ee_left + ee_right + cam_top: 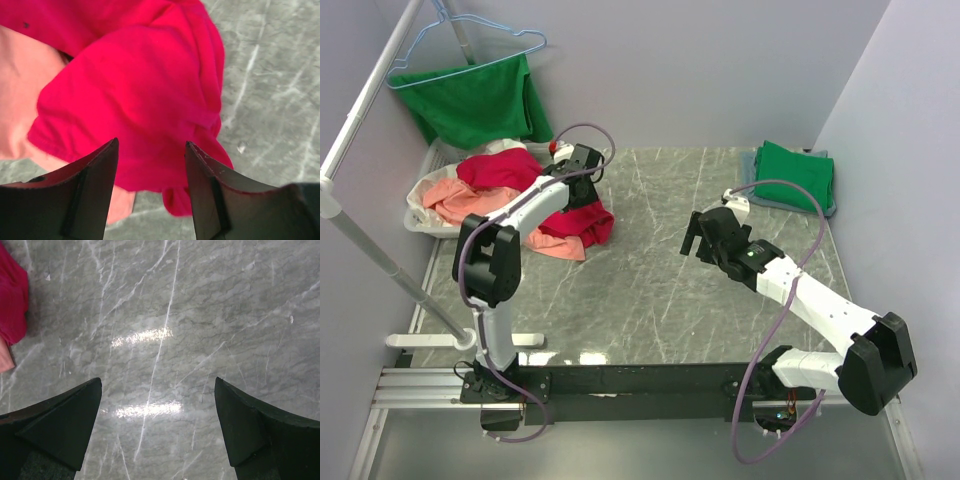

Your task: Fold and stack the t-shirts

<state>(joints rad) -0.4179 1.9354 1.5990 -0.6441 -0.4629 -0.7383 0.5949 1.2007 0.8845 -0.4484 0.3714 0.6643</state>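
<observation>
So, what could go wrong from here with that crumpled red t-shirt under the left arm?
1. The crumpled crimson-red cotton t-shirt lies bunched over a salmon-pink garment; the open left gripper above it could pinch both together.
2. Red cloth also fills the white laundry basket beside it; if joined, a pull may drag the basket.
3. The open right gripper hovers over bare marble tabletop, away from the shirt, so it cannot help yet.

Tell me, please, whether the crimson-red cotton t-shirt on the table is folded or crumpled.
Crumpled, not folded: the crimson-red cotton t-shirt lies bunched in an irregular heap, partly over a salmon-pink garment, edges loose and rumpled.
</observation>
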